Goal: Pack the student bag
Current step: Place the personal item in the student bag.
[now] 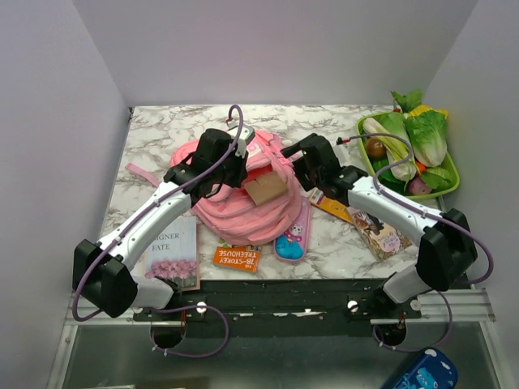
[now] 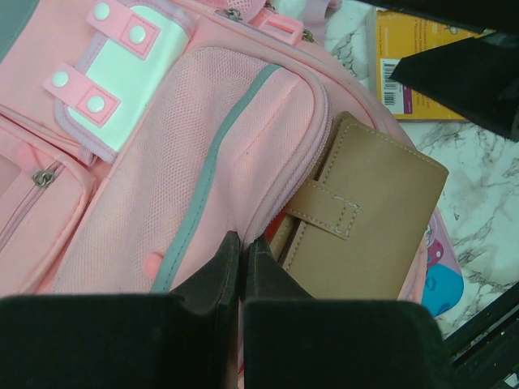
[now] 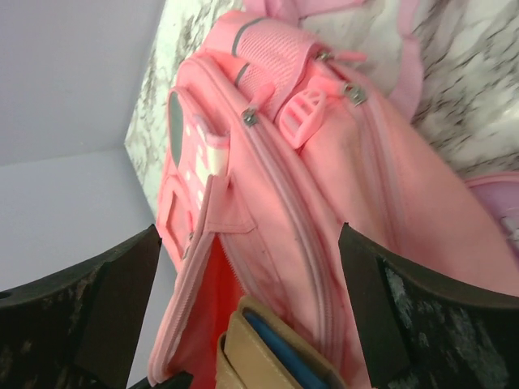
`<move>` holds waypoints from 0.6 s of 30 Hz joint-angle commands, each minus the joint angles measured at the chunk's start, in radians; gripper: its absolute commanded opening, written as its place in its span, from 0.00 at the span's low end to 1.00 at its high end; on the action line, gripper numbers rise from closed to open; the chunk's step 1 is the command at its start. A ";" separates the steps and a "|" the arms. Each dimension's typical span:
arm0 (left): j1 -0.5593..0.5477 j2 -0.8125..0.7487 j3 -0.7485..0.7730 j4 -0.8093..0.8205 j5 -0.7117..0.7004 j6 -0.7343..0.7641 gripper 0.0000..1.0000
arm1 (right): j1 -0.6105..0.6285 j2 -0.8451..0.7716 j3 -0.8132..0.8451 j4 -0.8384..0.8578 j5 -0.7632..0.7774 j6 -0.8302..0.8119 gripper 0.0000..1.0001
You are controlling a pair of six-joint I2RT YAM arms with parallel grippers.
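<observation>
Your soft pink fabric backpack (image 1: 243,215) lies flat, roughly crosswise, mouth rightward; left pincer (image 2: 242,250) pinches its pocket edge, right pincer (image 3: 250,235) gapes wide.

One student bag (image 1: 243,212) lies on the one table (image 1: 162,134). One tan wallet (image 1: 266,188) sticks out of it. There are three books: one flowered (image 1: 174,253), one orange (image 1: 237,258), one yellow (image 1: 331,204). One flat patterned item (image 1: 379,237) cannot be told as book or packet. There is one pink pencil case (image 1: 293,235) and one blue case (image 1: 422,374). One green tray (image 1: 444,188) holds at least two leafy greens (image 1: 428,134) and two round vegetables (image 1: 375,147); the heap is too tangled for an exact count. Two arms show, each with one tool: the left tool (image 2: 243,243) and the right tool (image 3: 249,243).
</observation>
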 commanded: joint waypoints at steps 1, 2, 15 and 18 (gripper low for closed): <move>-0.002 -0.015 0.004 0.094 0.009 -0.007 0.01 | -0.068 -0.043 0.045 -0.178 0.041 -0.066 1.00; -0.002 -0.015 0.006 0.094 0.009 -0.007 0.01 | -0.080 -0.054 0.033 -0.210 0.026 -0.069 1.00; -0.002 -0.031 0.006 0.096 -0.008 0.017 0.01 | -0.018 -0.192 -0.163 -0.168 -0.209 -0.094 0.93; -0.002 -0.029 0.012 0.091 -0.010 0.028 0.01 | 0.012 -0.179 -0.149 -0.154 -0.221 -0.082 0.78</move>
